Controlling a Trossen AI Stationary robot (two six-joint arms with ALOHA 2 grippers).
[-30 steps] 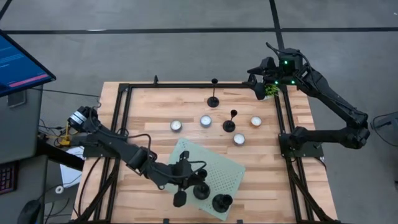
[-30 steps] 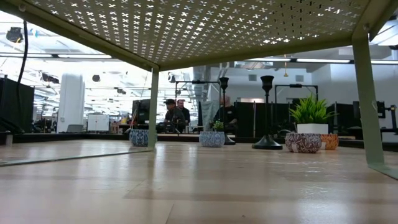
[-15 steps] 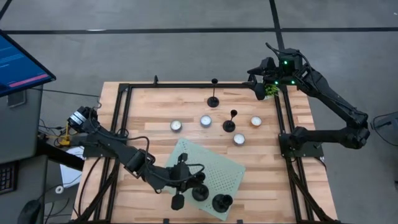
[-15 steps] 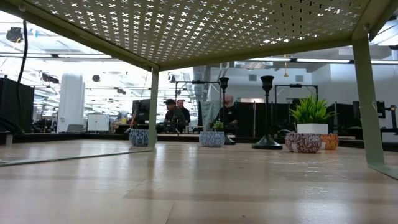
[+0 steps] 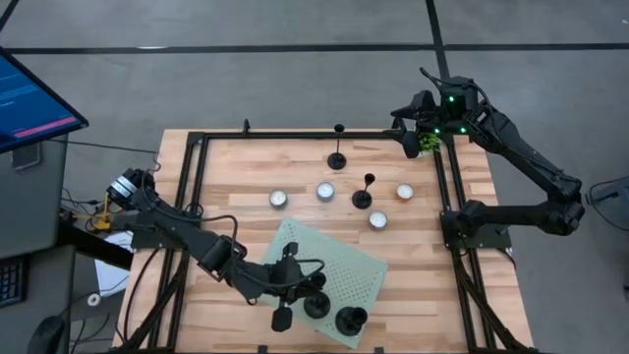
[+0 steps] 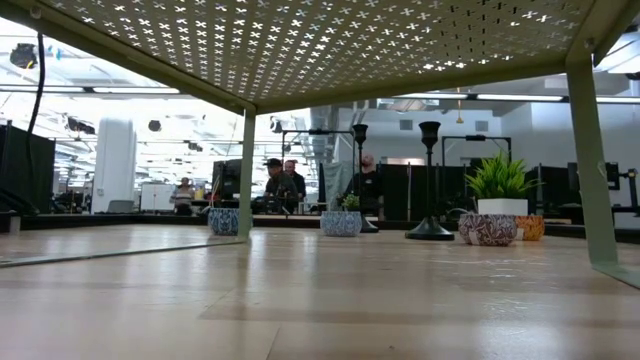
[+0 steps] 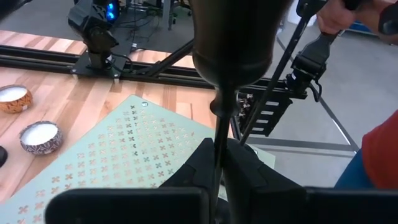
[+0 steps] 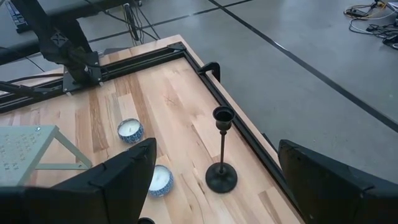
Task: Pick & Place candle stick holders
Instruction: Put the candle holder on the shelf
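While the left gripper [image 7: 219, 163] pinches a holder [image 7: 231, 46] by its thin stem over the green rack [image 5: 354, 264], the holder looks rigid, top-heavy, slippery; right gripper [image 8: 214, 180] spread, idle far right.

This is a robotics lab inside a large open industrial hall. A wooden table [image 5: 226, 187] edged by a black metal frame [image 5: 195, 177] stands on a grey concrete floor [image 5: 295, 79] marked with dark lines, and 2 dark robot arms are mounted at its sides. A monitor [image 5: 29, 98] sits beside it, with loose cables [image 8: 367, 12] on the floor. Across the table, the low view shows long ceiling lights [image 6: 170, 145], a white column [image 6: 115, 165], dark equipment racks [image 6: 25, 180] and people [image 6: 283, 182] at workstations far back.
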